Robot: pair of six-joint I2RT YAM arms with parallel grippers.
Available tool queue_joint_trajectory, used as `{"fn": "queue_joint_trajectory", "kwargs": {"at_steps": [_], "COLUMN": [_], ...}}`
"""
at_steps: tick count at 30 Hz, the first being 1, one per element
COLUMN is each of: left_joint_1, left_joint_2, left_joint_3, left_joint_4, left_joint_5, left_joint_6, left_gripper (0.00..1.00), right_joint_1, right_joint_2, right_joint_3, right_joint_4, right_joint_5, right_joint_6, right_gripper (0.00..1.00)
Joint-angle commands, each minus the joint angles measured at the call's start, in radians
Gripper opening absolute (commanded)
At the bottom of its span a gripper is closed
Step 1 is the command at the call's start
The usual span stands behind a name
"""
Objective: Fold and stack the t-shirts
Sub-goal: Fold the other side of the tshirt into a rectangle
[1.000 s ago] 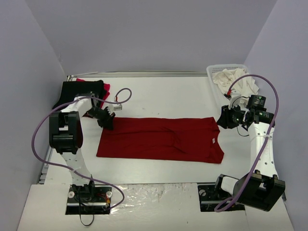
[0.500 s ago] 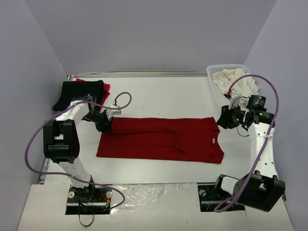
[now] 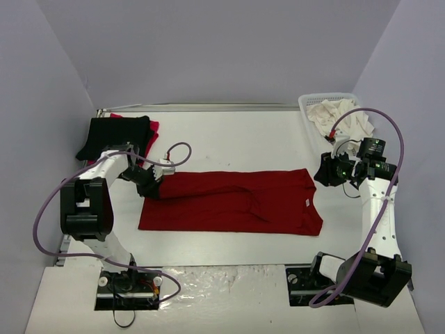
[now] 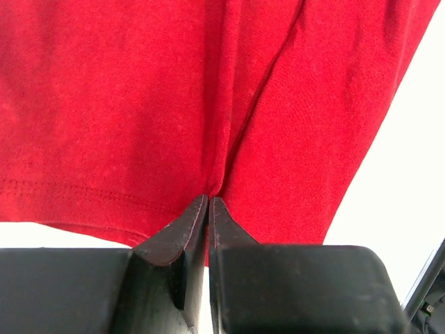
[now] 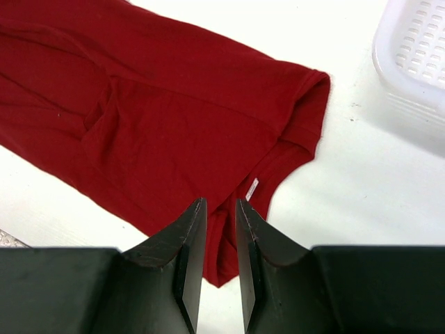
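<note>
A dark red t-shirt (image 3: 236, 202) lies folded lengthwise across the middle of the table, hem to the left and neck to the right. My left gripper (image 3: 151, 184) is at its far left corner, shut on a pinch of the red cloth (image 4: 208, 104). My right gripper (image 3: 325, 170) hovers just right of the neck end, fingers (image 5: 188, 236) slightly apart with nothing between them. The shirt (image 5: 174, 132) and its white neck label (image 5: 252, 188) show below it. A black t-shirt (image 3: 115, 133) lies folded at the back left on a bright red one (image 3: 154, 129).
A white lattice basket (image 3: 327, 99) stands at the back right with cream-white cloth (image 3: 341, 118) in it; its corner (image 5: 417, 56) shows in the right wrist view. Purple cables loop off both arms. Walls close in the table on three sides.
My left gripper has shifted slightly toward the near side with the shirt's corner, and the left arm's elbow has swung left. The right arm has stayed put.
</note>
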Motion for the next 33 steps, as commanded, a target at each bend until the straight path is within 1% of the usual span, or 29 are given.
{"fn": "queue_joint_trajectory", "kwargs": {"at_steps": [1, 8, 16, 22, 29, 33], "left_joint_1": [-0.033, -0.08, -0.142, -0.163, -0.186, -0.198], "left_joint_2": [-0.047, -0.056, -0.079, -0.099, -0.112, -0.107], "left_joint_3": [-0.012, -0.059, -0.124, -0.165, -0.209, -0.223], "left_joint_4": [-0.028, 0.017, 0.104, 0.158, 0.276, 0.316], "left_joint_5": [-0.018, -0.091, -0.205, -0.275, -0.364, -0.415], "left_joint_6": [0.051, 0.045, 0.024, 0.019, -0.021, -0.035], "left_gripper": [0.02, 0.02, 0.02, 0.02, 0.02, 0.02], "right_joint_1": [-0.01, -0.013, -0.016, -0.018, -0.019, -0.019], "right_joint_2": [-0.021, -0.018, -0.014, -0.011, -0.009, -0.009], "right_joint_3": [0.004, 0.003, 0.003, 0.004, 0.004, 0.004], "right_joint_4": [-0.006, -0.005, -0.005, -0.005, -0.005, -0.006], "right_joint_5": [0.001, 0.005, 0.005, 0.003, 0.003, 0.003], "right_joint_6": [0.006, 0.006, 0.006, 0.006, 0.006, 0.006], "right_gripper": [0.2, 0.2, 0.2, 0.2, 0.2, 0.2]}}
